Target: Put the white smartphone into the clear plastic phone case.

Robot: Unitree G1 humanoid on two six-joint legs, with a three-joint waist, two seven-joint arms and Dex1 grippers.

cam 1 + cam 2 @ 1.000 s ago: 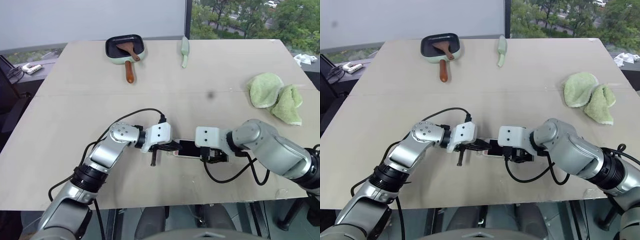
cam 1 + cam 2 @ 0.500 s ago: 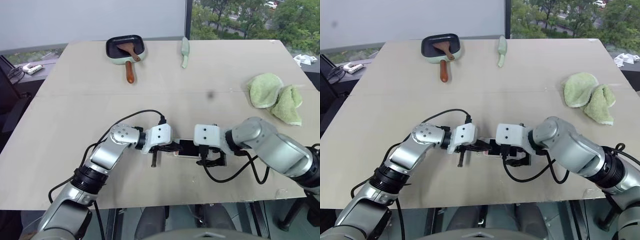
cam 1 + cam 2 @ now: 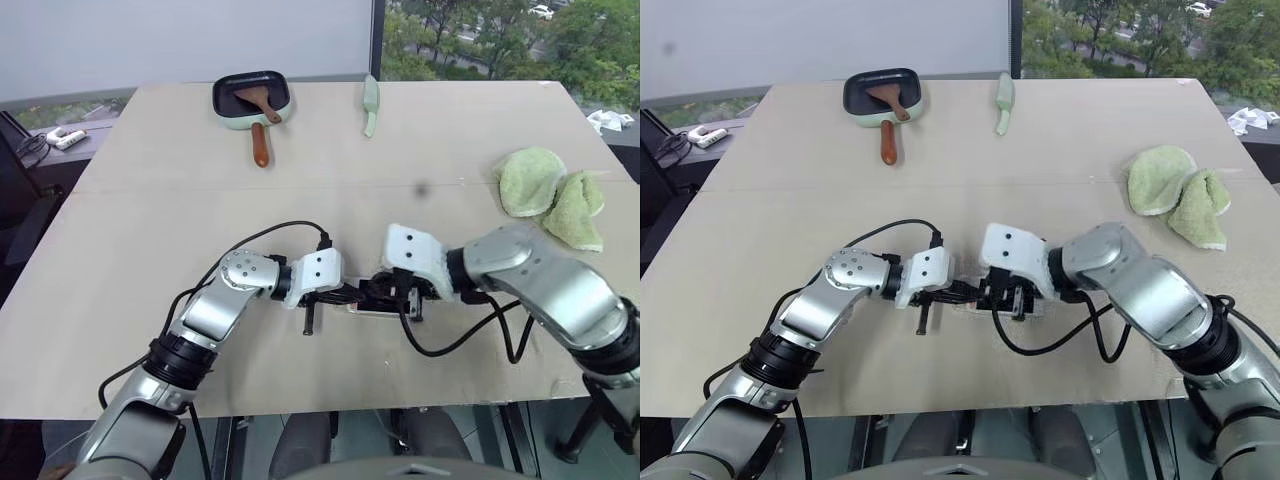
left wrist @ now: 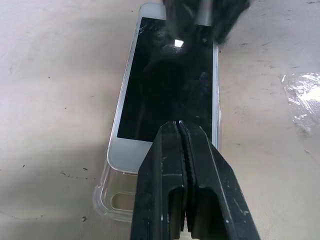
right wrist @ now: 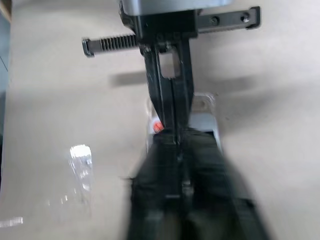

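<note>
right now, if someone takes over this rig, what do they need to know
Left gripper: shut, tips pressing the white smartphone at its near end.
Right gripper: shut, over the phone's far end.
The phone lies screen up on the table, partly in the clear plastic phone case; the case's end sticks out past the phone's near end.
Done: phone laid in the case.
Left: slide and press it fully home.

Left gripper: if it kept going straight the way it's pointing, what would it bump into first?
Most likely the white smartphone. The left gripper, jaws shut, points along its black screen, with the right gripper at the far end. Depth is hard to judge, so it may already be touching.
</note>
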